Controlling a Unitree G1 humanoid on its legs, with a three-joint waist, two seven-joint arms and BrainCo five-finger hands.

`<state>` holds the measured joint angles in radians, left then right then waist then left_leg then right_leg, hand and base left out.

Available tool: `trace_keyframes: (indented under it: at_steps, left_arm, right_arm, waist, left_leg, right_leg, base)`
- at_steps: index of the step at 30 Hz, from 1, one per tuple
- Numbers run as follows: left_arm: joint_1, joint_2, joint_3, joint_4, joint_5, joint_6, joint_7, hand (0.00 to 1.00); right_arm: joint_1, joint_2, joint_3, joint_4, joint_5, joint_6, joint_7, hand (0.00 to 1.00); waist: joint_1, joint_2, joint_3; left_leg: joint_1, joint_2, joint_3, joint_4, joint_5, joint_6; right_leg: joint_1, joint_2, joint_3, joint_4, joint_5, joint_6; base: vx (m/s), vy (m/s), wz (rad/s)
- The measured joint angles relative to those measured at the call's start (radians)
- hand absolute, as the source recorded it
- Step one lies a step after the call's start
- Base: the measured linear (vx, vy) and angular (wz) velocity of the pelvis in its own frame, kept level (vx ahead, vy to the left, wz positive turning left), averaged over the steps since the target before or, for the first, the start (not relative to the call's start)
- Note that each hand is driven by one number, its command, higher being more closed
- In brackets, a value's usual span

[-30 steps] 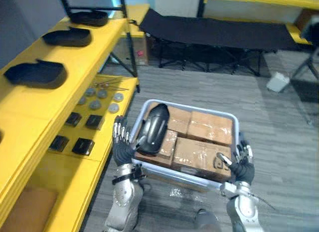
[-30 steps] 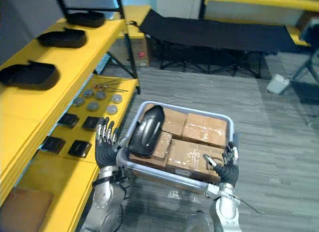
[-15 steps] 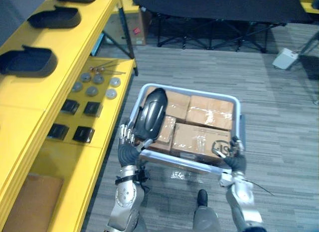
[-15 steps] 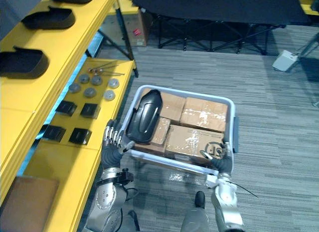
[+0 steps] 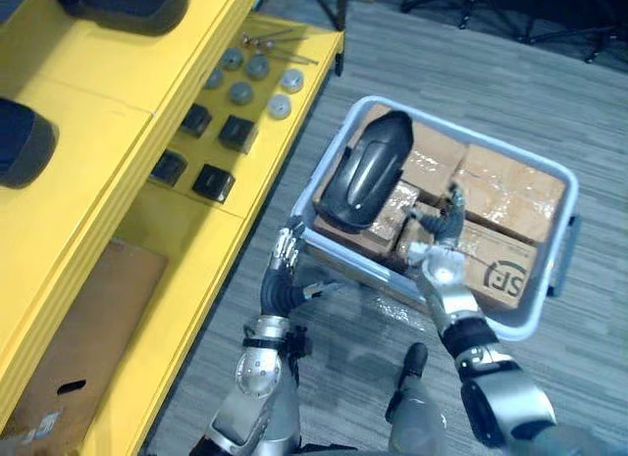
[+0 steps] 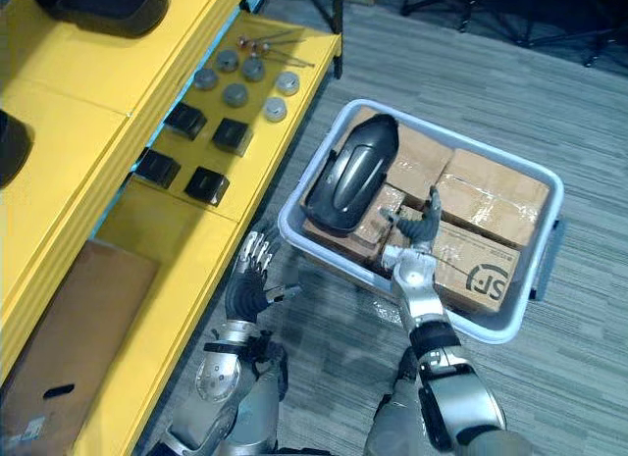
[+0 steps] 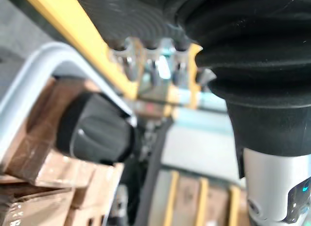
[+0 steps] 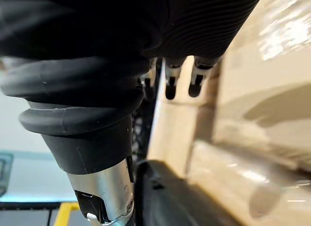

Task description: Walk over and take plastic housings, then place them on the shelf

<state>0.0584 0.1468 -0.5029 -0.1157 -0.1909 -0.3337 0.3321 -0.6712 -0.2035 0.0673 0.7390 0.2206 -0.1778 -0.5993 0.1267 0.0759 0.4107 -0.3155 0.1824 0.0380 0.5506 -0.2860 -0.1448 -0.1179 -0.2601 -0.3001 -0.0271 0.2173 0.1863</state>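
1. The long black domed plastic housing point(image 5: 368, 172) lies in the pale grey plastic bin point(image 6: 491, 330). It rests on the brown taped cardboard boxes point(image 5: 510, 196) along the side of the bin nearest the shelf. Neither hand touches it.
2. Our right hand point(image 6: 420, 230) hovers over the boxes just beside the housing's near end. Its fingers are straight and spread, and it holds nothing.
3. Our left hand point(image 5: 280, 279) hangs outside the bin, by its near corner on the shelf side. Its fingers are loose and apart, and it is empty.
4. On our left stands the yellow shelf point(image 5: 118, 113). Its upper level carries other dark housings point(image 5: 123, 3). The lower level holds small black blocks point(image 5: 213, 183) and grey discs point(image 5: 280, 106).
5. We judge that the walk to the bin is done and that we are reaching to take the housing. Placing it on the shelf is not yet begun.
6. Next, we think the right hand must slide across to the housing's inner flank. The left hand must rise over the rim to the outer flank, so that both can close on it.
7. The shell looks smooth and rounded, so we expect it to slip unless it is gripped from both sides.
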Motion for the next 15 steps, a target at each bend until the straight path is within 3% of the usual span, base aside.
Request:
trace_keyframes:
  at_steps: [1,2,5,7,11,15]
  left_arm:
    - [0.001,0.000,-0.004,0.002,0.000,0.005,0.000,0.00]
    - [-0.001,-0.020,-0.029,0.064,-0.001,0.011,0.001,0.00]
    - [0.000,-0.041,-0.032,0.086,-0.007,0.014,0.001,0.00]
    - [-0.003,-0.042,-0.040,0.094,-0.008,0.014,0.000,0.00]
    - [-0.017,-0.038,-0.086,0.157,-0.036,0.016,0.000,0.00]
    - [-0.038,-0.038,-0.109,0.181,-0.048,0.023,0.001,0.00]
  right_arm:
    - [-0.014,-0.003,-0.003,0.009,0.000,0.000,-0.009,0.00]
    - [-0.078,-0.050,-0.004,0.073,0.000,0.008,-0.014,0.00]
    - [-0.097,-0.090,-0.004,0.110,0.000,0.028,-0.015,0.00]
    - [-0.117,-0.101,-0.006,0.162,0.001,0.033,-0.015,0.00]
    - [-0.192,-0.149,-0.012,0.289,0.003,0.097,0.005,0.00]
    - [-0.247,-0.193,-0.013,0.356,0.003,0.113,0.049,0.00]
  waist:
    - [0.001,0.001,0.001]
    - [0.010,0.034,0.019]
    - [0.018,0.069,0.044]
    - [0.025,0.073,0.059]
    - [0.034,0.080,0.066]
    - [0.075,0.099,0.087]
  left_leg:
    - [0.001,0.000,-0.001,0.000,0.000,0.000]
    - [0.016,0.001,-0.002,0.004,0.003,0.001]
    - [0.019,0.005,-0.004,0.013,0.003,0.001]
    - [0.016,0.007,-0.004,0.018,0.003,0.001]
    - [-0.035,0.008,-0.039,0.047,-0.001,0.003]
    - [-0.066,0.008,-0.046,0.082,-0.006,0.009]
  right_leg:
    - [0.001,0.000,0.000,0.000,0.000,0.000]
    - [0.017,0.001,-0.003,0.003,0.000,0.000]
    - [0.016,0.002,-0.003,0.021,-0.003,-0.004]
    - [0.014,0.002,-0.005,0.025,-0.005,-0.005]
    - [-0.014,0.005,-0.033,0.057,-0.013,-0.012]
    - [-0.034,0.000,-0.035,0.073,-0.016,-0.016]
  base:
    - [0.05,0.034,0.07]
    - [0.02,0.034,-0.01]
    - [-0.04,0.032,-0.02]
    - [-0.08,0.023,0.00]
    - [-0.12,0.042,0.15]
    - [-0.11,0.075,0.02]
